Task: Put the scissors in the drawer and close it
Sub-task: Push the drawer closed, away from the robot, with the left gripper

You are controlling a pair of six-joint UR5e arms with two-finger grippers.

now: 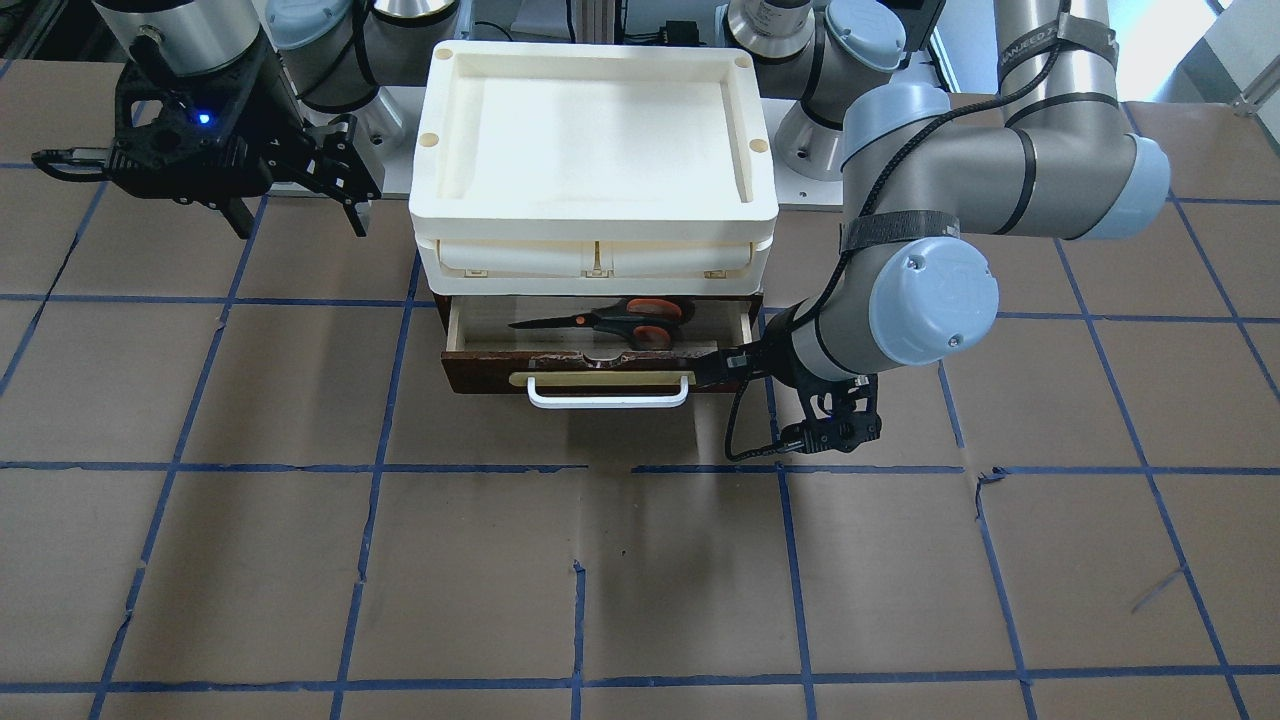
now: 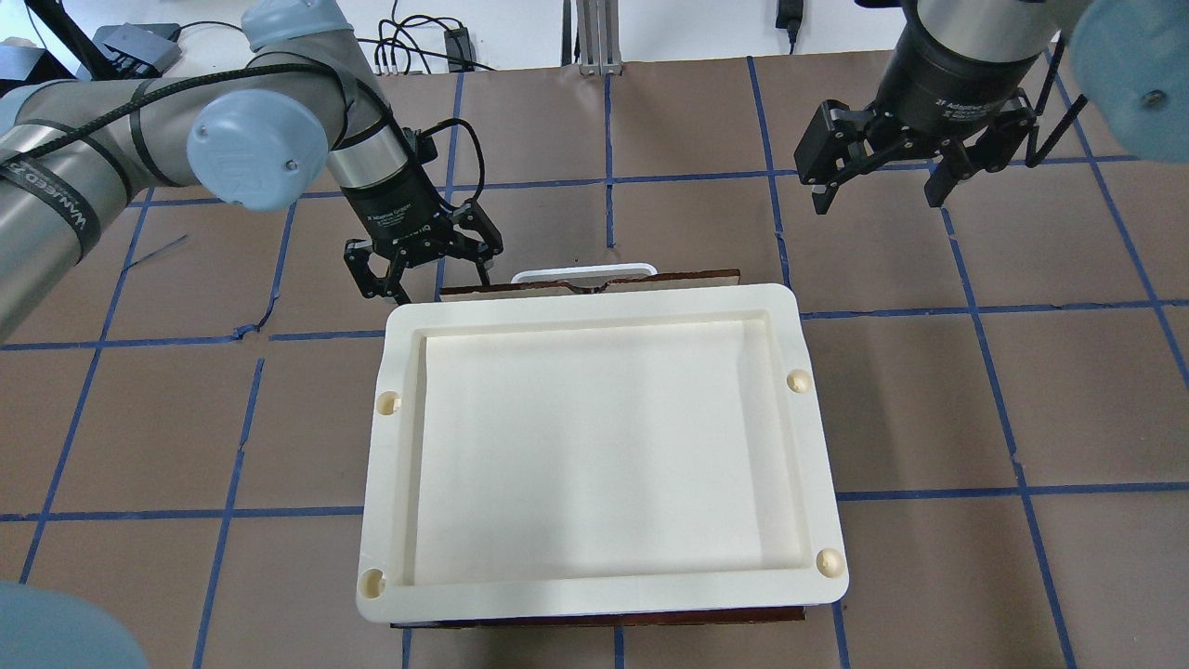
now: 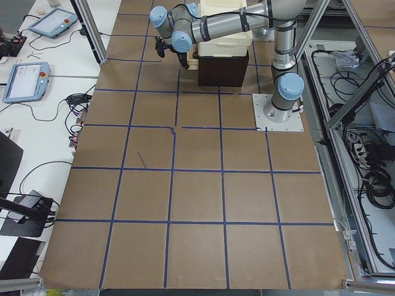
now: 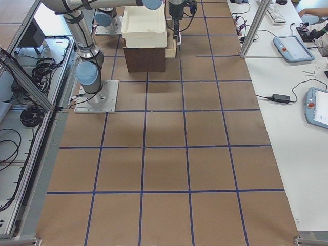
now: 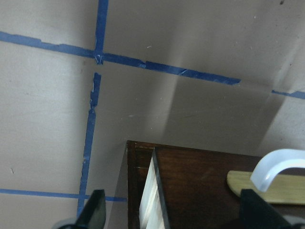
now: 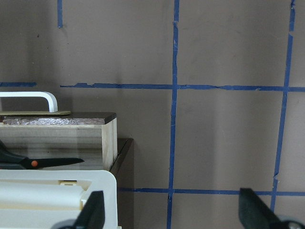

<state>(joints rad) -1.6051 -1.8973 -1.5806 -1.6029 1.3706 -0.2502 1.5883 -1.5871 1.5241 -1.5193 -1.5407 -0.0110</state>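
Note:
The scissors (image 1: 620,320) lie inside the drawer (image 1: 480,375), which stands partly open under the cream box; their blades also show in the right wrist view (image 6: 43,162). The drawer's dark front carries a white bar handle (image 1: 608,398). My left gripper (image 2: 423,271) is open and empty, low at the drawer's front corner; in the left wrist view its fingers (image 5: 93,212) straddle that corner of the drawer (image 5: 200,181). My right gripper (image 2: 878,181) is open and empty, raised above the table beside the drawer's other end (image 6: 57,138).
The cream tray-topped box (image 2: 594,446) sits on the dark cabinet and hides the drawer from above, except its front edge (image 2: 669,277) and handle (image 2: 583,272). Brown table with blue tape grid (image 1: 640,560) lies in front of the drawer.

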